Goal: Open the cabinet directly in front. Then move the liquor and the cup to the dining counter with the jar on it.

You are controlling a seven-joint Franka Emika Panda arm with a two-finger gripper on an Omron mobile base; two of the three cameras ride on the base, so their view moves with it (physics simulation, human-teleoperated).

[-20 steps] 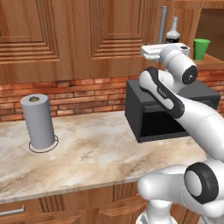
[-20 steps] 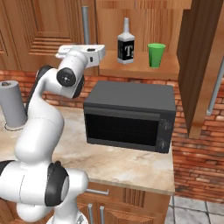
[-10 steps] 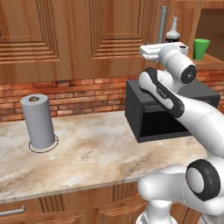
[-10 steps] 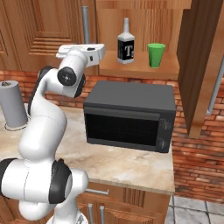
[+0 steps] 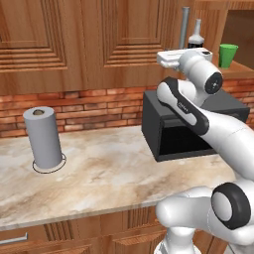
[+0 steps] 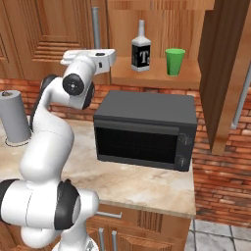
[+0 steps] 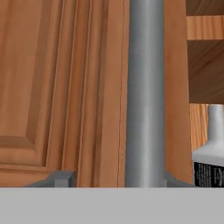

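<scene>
The cabinet (image 5: 124,39) is brown wood. Its right door (image 6: 223,73) hangs swung open and its left door is closed. My gripper (image 7: 118,179) is at the left door's silver bar handle (image 7: 144,87), open, with one fingertip (image 7: 61,178) well left of the bar and the other close against its right side. From the base, my hand is at the foot of that handle (image 6: 96,27). On the open shelf stand the liquor (image 6: 140,49) and the green cup (image 6: 174,61), right of the handle. The dining counter and the jar are out of view.
A black microwave (image 6: 144,130) sits on the marble worktop (image 5: 109,168) right under the shelf. A grey paper-towel roll (image 5: 44,136) stands at the left. The open door juts out toward me at the right.
The jaws have drawn closer together around the handle. The arm has shifted slightly, its hand a little to the left; the things on the shelf have stayed where they were.
</scene>
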